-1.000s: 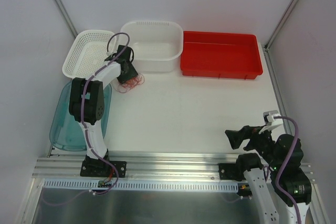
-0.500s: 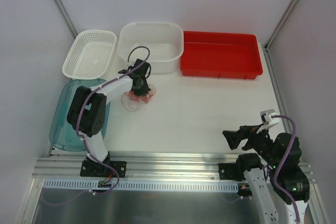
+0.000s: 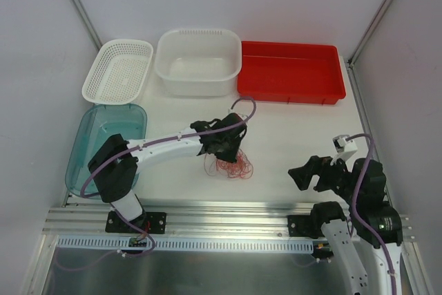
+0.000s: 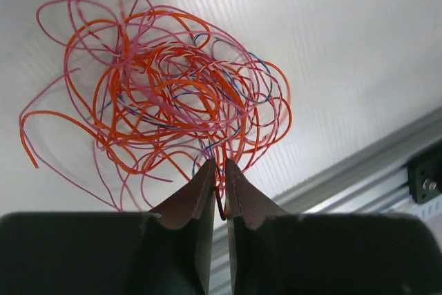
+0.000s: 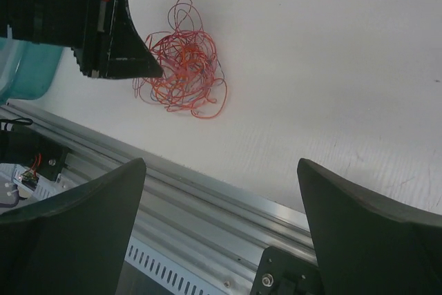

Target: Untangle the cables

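Many thin cables point(image 4: 173, 94), red-orange and pink, tangled in one heap on the table point(image 4: 359, 25), just beyond the left gripper point(image 4: 217, 165), clamped on one strand. Right gripper point(image 5: 221, 164) spread wide, heap well ahead-left.

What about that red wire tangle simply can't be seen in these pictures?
Top view: the cables are too thin to count or trace; the left gripper covers their upper part.
Left wrist view: the pinched strand vanishes between the fingers.
Right wrist view: the left gripper hides the tangle's left edge.
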Robot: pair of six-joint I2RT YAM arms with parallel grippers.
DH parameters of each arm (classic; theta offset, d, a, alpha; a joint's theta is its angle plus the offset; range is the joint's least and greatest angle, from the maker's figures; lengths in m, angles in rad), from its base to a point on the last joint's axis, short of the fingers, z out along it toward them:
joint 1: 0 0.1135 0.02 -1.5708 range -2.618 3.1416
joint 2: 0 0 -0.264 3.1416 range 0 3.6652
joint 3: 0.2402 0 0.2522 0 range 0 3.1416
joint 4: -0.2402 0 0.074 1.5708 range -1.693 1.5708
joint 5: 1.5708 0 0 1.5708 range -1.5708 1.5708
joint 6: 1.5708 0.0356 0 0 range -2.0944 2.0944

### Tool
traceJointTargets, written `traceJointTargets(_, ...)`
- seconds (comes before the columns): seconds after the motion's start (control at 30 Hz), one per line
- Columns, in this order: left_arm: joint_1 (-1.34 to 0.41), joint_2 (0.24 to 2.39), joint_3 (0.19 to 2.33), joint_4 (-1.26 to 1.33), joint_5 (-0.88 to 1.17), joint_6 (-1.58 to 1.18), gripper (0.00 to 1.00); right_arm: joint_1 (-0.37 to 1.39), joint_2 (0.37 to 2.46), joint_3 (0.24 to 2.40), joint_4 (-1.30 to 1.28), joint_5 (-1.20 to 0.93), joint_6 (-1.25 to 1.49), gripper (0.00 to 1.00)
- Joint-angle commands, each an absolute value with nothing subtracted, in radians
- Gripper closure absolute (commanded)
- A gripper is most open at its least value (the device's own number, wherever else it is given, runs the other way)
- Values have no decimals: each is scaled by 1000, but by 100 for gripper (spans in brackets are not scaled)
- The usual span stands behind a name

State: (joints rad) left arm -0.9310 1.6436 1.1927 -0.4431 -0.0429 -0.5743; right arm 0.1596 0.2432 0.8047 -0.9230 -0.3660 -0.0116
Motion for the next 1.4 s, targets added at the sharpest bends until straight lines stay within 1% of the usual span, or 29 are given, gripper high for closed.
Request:
traceJointTargets(0.0,-1014,1670,1232,-497,21,-558,89,166,293,773,-894,-411,34,3)
traceJointTargets(0.1,-1054,1655,1239,-502,5,-587,73,166,325,730,-853,-436,67,3)
traceJointTargets(0.13,-1057,1643,1236,-503,6,-603,63,166,333,721,-841,-440,77,3)
traceJointTargets(0.2,-1060,1606,1229,-502,-31,-617,56,167,359,693,-812,-446,93,3)
traceJointTargets(0.27,-1060,1582,1212,-502,-63,-626,48,169,396,677,-781,-457,95,3)
traceJointTargets(0.3,-1060,1556,1206,-502,-74,-624,46,172,409,661,-772,-463,98,3)
traceJointTargets(0.37,-1058,1530,1184,-503,-98,-624,34,187,434,647,-737,-463,109,3)
traceJointTargets(0.47,-1057,1485,1152,-503,-121,-620,24,237,494,624,-678,-443,130,3)
traceJointTargets(0.53,-1048,1470,1128,-503,-141,-615,24,284,553,614,-646,-393,144,3)
traceJointTargets(0.57,-1034,1468,1118,-503,-141,-618,24,337,577,614,-614,-370,155,3)
traceJointTargets(0.7,-982,1480,1072,-500,-106,-644,28,495,705,627,-523,-217,199,2)
traceJointTargets(0.77,-974,1491,1058,-500,-100,-643,29,576,785,649,-468,-181,213,2)
traceJointTargets(0.9,-969,1531,1057,-499,-95,-641,32,719,914,704,-422,-31,250,1)
traceJointTargets(0.97,-965,1557,1061,-491,-95,-641,35,791,972,729,-390,-6,262,2)
traceJointTargets(1.0,-962,1565,1063,-488,-95,-641,36,813,989,735,-376,44,270,5)
traceJointTargets(1.07,-954,1589,1066,-474,-80,-646,40,865,1011,739,-336,64,284,9)
traceJointTargets(1.1,-951,1598,1065,-465,-77,-644,41,879,1023,739,-321,81,285,13)
traceJointTargets(1.17,-942,1612,1055,-437,-68,-649,43,906,1034,735,-276,87,285,17)
traceJointTargets(1.2,-937,1626,1049,-430,-48,-650,45,914,1040,724,-262,87,282,22)
traceJointTargets(1.27,-927,1646,1043,-413,-29,-660,47,923,1046,710,-206,87,272,27)
traceJointTargets(1.3,-925,1651,1040,-410,-15,-661,50,925,1046,701,-184,78,268,33)
traceJointTargets(1.37,-925,1660,1034,-396,-8,-669,54,925,1051,675,-126,69,255,39)
